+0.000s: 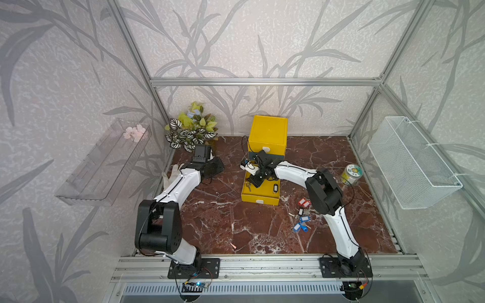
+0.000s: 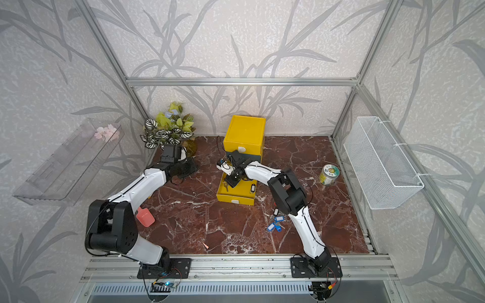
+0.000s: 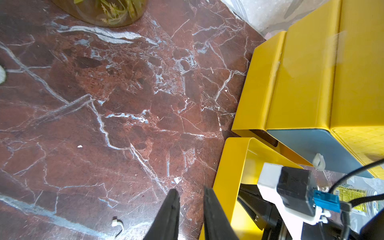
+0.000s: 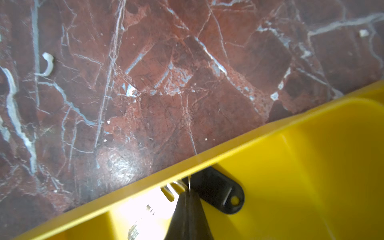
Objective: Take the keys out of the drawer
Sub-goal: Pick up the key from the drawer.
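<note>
The left pincer (image 3: 190, 190) hangs part-open and empty over the bench (image 3: 104, 124), near the leafy plant (image 1: 190, 128). In the pulled-out yellow drawer (image 1: 260, 199), the right pincer (image 4: 188, 194) is clamped on the wire ring of a black-tagged key (image 4: 218, 195), hard against the side wall. A second black tag (image 1: 275, 188) lies loose nearby. Such keys are light, rigid and prone to dangle. The thin ring may slip, and the flat tag looks the surer hold. More tagged keys (image 1: 304, 218) lie on the polished marble-look top, with a small jar (image 1: 351, 174) beyond. The drawer walls leave little room.
</note>
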Action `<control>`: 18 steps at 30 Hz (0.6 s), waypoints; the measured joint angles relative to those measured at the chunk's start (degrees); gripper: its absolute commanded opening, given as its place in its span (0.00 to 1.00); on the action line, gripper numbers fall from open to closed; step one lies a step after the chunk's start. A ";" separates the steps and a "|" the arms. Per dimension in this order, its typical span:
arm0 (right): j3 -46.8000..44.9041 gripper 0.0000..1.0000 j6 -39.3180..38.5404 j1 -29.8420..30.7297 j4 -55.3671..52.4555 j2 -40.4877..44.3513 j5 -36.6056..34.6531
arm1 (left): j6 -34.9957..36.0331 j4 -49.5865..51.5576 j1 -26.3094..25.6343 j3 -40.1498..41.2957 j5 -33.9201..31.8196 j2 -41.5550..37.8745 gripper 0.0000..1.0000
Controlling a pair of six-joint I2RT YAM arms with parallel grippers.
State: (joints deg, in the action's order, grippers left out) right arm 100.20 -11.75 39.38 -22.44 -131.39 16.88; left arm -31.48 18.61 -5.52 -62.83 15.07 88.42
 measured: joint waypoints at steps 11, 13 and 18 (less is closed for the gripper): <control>-2.25 0.00 4.90 -1.14 0.37 4.07 1.16 | 0.00 -0.07 0.00 0.00 -0.17 0.00 0.24; -4.35 0.00 5.92 -1.36 0.24 6.73 1.22 | 0.00 -0.07 0.00 0.00 -0.17 0.00 0.24; -8.22 0.00 7.72 -1.66 -0.44 16.48 1.05 | 1.14 0.70 -0.85 -2.12 -0.15 0.09 0.24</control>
State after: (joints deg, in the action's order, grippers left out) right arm 91.98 -4.03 37.71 -22.87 -114.91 17.93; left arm -30.35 19.31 -6.37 -64.95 14.92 88.51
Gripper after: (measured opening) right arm 0.044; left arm 0.243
